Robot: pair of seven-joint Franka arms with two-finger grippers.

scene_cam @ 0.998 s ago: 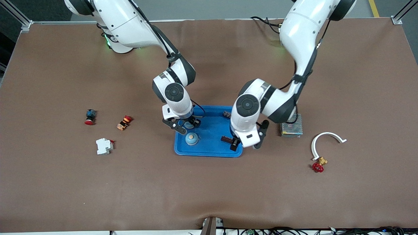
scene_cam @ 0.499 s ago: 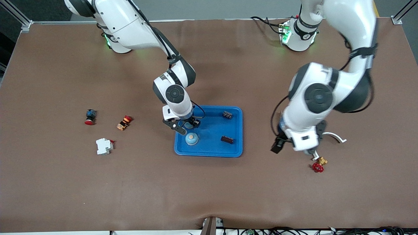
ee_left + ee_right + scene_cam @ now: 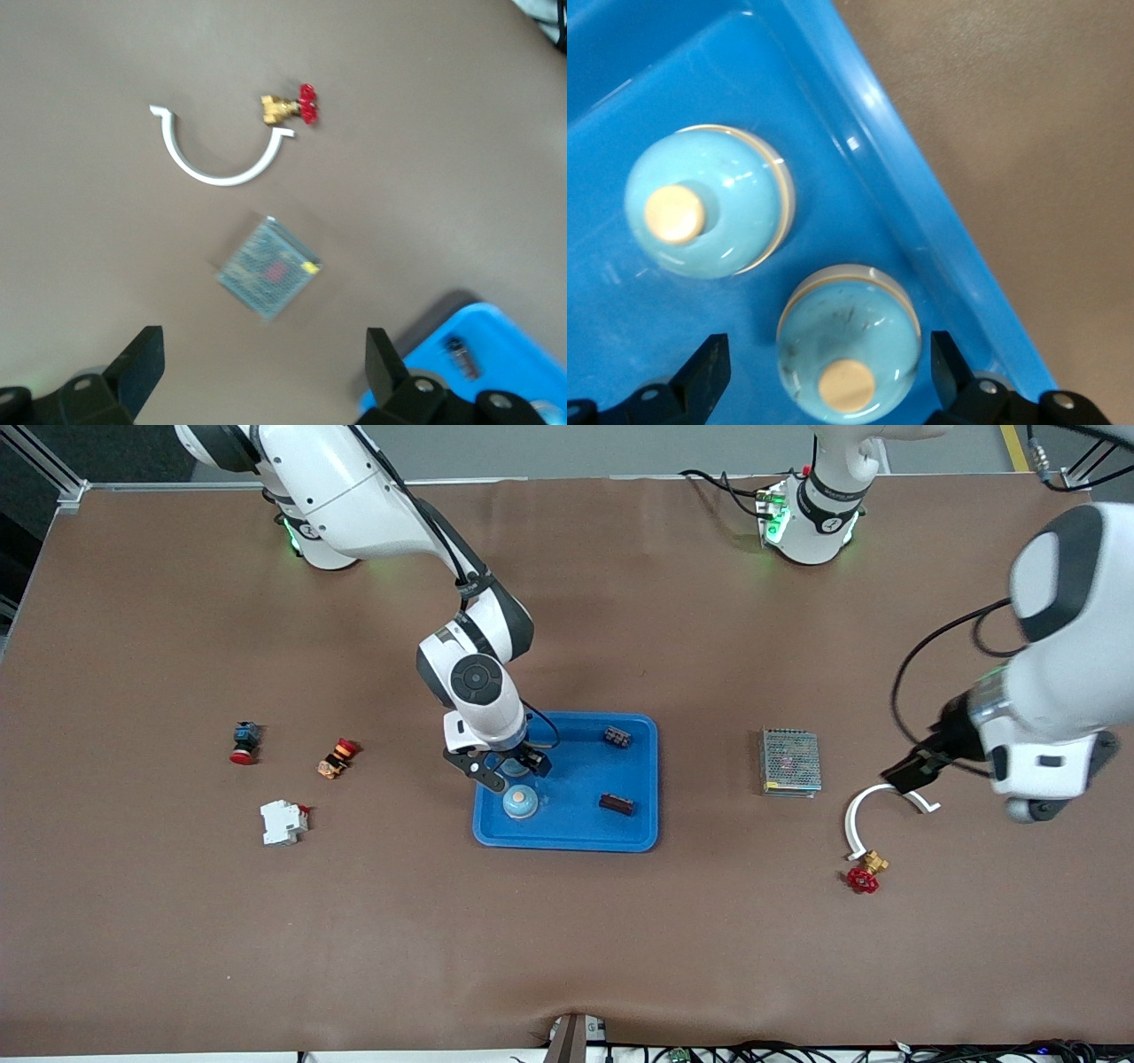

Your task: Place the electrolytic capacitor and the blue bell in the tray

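The bright-blue tray [image 3: 638,779] lies mid-table. Two blue bells stand in it at the right arm's end: one [image 3: 520,803] nearer the front camera, one [image 3: 512,765] under my right gripper [image 3: 507,769]. In the right wrist view the right gripper [image 3: 828,367] is open, its fingers on either side of one bell [image 3: 849,336], apart from it; the other bell [image 3: 709,202] stands beside. The dark electrolytic capacitor [image 3: 617,804] lies in the tray, also seen in the left wrist view [image 3: 456,351]. My left gripper [image 3: 966,784] [image 3: 261,359] is open and empty, raised over the table's left-arm end.
A grey mesh box [image 3: 790,762], a white curved piece [image 3: 852,815] and a red-handled brass valve [image 3: 864,875] lie toward the left arm's end. A small dark part [image 3: 617,737] is in the tray. A white breaker [image 3: 283,822] and two red buttons [image 3: 337,757] [image 3: 244,742] lie toward the right arm's end.
My left gripper has left the capacitor lying in the tray, risen and swung away to the left arm's end of the table. The right gripper has stayed over the bell.
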